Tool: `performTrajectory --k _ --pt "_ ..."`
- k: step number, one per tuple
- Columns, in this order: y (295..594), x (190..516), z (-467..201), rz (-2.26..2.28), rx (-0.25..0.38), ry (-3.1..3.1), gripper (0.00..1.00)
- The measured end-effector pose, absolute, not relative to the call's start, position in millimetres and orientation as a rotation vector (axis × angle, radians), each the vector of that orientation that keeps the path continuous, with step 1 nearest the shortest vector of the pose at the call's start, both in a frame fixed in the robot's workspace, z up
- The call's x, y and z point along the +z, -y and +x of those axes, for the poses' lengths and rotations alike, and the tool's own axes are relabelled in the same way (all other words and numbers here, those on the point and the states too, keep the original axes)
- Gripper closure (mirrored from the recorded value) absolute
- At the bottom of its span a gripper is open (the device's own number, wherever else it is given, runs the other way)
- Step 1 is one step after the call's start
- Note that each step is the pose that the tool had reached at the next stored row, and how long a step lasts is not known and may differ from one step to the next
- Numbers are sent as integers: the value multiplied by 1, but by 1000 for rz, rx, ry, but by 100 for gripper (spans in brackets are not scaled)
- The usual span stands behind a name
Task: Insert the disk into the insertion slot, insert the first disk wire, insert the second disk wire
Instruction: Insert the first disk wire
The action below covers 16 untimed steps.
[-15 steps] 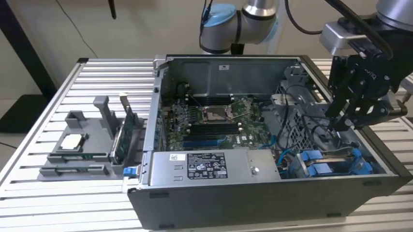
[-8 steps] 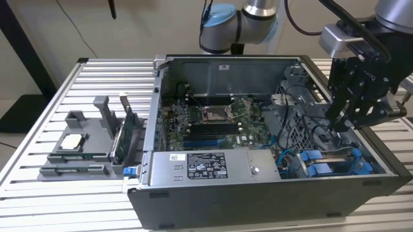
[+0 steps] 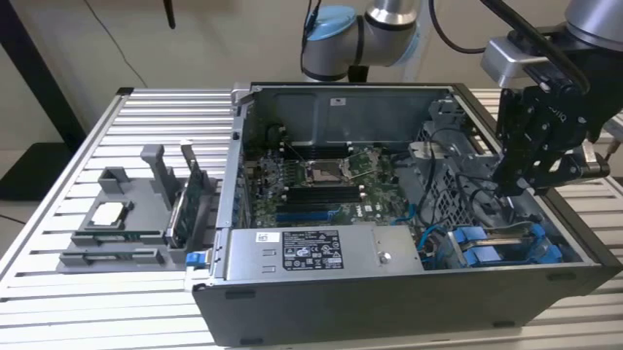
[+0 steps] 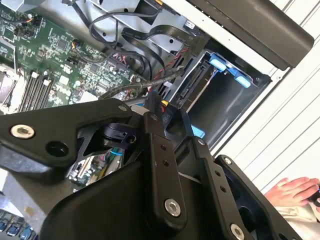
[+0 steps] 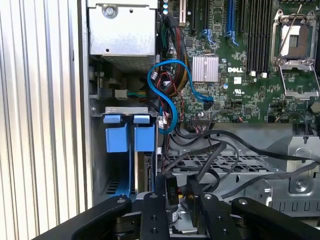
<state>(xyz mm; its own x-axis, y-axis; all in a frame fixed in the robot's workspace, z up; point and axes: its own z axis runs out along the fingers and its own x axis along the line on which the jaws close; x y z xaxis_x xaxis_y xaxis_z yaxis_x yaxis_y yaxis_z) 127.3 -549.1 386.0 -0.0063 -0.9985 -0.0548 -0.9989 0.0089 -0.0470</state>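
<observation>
Down in the drive-cage corner of the open computer case [image 3: 389, 306], you've got the disk [image 5: 144, 142] already seated in the insertion slot [image 5: 98, 165]. Its blue tab sits right next to the other blue carrier [image 5: 116, 137], the two side by side in the same bay. In the exterior view that corner is at the exterior view's right, and your pincer [image 3: 514, 188] hangs just above it, inside the case walls.

In the first wrist view the pincer [image 5: 175, 190] tips are just beside the disk's inner end, close but not touching the carrier. The fingers are pulled in almost all the way, and as far as I can make out they're pinching a small black plug [image 5: 171, 190]. Dark cables trail off over the perforated grey cage next to it. The second wrist view shows the pincer [image 4: 167, 107] squeezed in the same way, with a twisted red and yellow wire bundle [image 4: 167, 70] running toward the tips.

Also there: a looped blue cable [image 5: 167, 95] near the motherboard [image 5: 240, 75], the slatted worktop [image 3: 146, 117], and a person's hand [image 4: 295, 190] resting outside the case.
</observation>
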Motion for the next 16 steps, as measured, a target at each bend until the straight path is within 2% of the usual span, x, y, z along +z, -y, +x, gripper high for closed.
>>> performTrajectory --k 7,9,10,16 --pt "549 386 127 -2162 8 -2179 69" --pt "549 386 127 -2162 8 -2179 71" --pt "549 386 127 -2162 8 -2179 78" --pt "549 386 127 -2162 8 -2179 81"
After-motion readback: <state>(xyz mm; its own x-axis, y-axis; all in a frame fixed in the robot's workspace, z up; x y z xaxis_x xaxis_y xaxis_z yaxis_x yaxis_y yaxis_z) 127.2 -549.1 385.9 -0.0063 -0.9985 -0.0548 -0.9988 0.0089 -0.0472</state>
